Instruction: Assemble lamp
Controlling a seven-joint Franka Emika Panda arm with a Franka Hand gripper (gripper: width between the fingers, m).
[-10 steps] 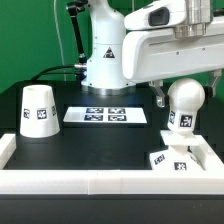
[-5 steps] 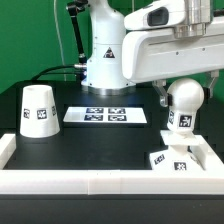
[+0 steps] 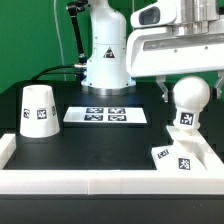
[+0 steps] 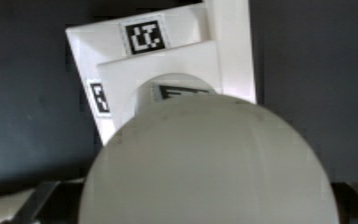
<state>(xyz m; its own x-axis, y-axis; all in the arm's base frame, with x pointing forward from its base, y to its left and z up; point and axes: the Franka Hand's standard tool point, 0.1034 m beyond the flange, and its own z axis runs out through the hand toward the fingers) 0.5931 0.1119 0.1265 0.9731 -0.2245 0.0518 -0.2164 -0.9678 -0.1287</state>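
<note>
My gripper [image 3: 187, 92] is shut on the round white bulb [image 3: 188, 98] and holds it upright, tag facing forward, set in the top of the flat square base [image 3: 178, 160] at the exterior view's right front. In the wrist view the bulb [image 4: 202, 160] fills the lower part, with the tagged base [image 4: 158, 50] beyond it. Two dark fingers show at the bulb's sides. The cone shade [image 3: 38, 110] stands on the table at the exterior view's left, apart from the gripper.
The marker board [image 3: 105, 116] lies flat mid-table between the shade and the bulb. A white raised rim [image 3: 100, 182] borders the table's front and sides. The robot's white pedestal [image 3: 105, 60] and black cables stand behind.
My gripper, with the bulb in it, has shifted slightly toward the exterior view's right, over the base. The shade and the marker board have not moved.
</note>
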